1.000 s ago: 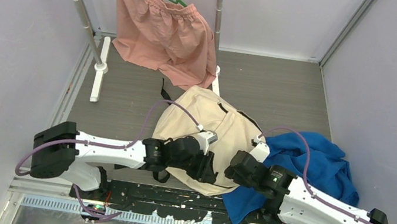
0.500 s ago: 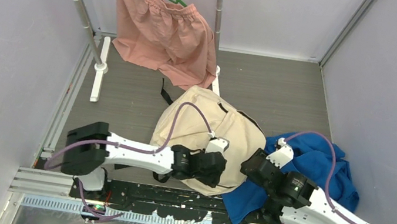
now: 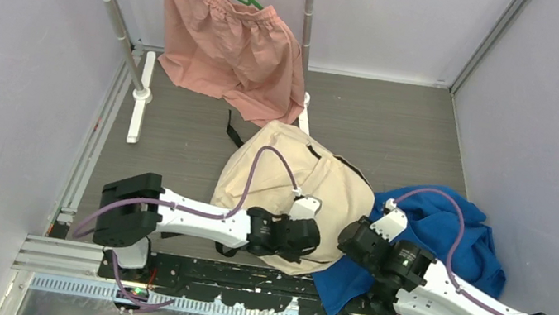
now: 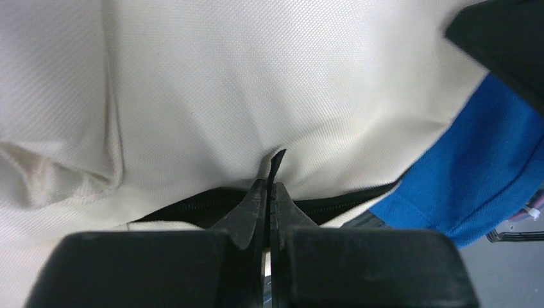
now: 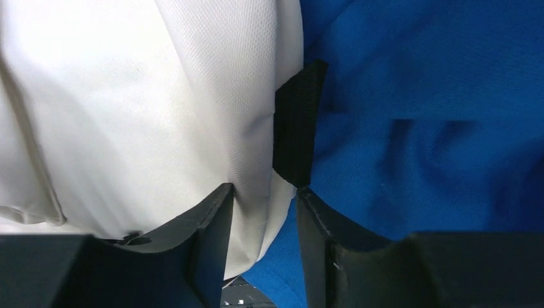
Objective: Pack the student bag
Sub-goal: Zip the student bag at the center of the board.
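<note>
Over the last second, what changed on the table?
The left gripper lowered onto the near edge of the student bag and closed on its black zipper pull. The right gripper shifted slightly right, jaws open astride the bag's edge. Bag, blue cloth and pink garment stayed put.

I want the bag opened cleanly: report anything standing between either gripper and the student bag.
The blue cloth lies partly between the right gripper's fingers. The left gripper is shut on a thin black tab at the zipper of the student bag. The open right gripper straddles the bag's edge, with the blue cloth right beside it.
</note>
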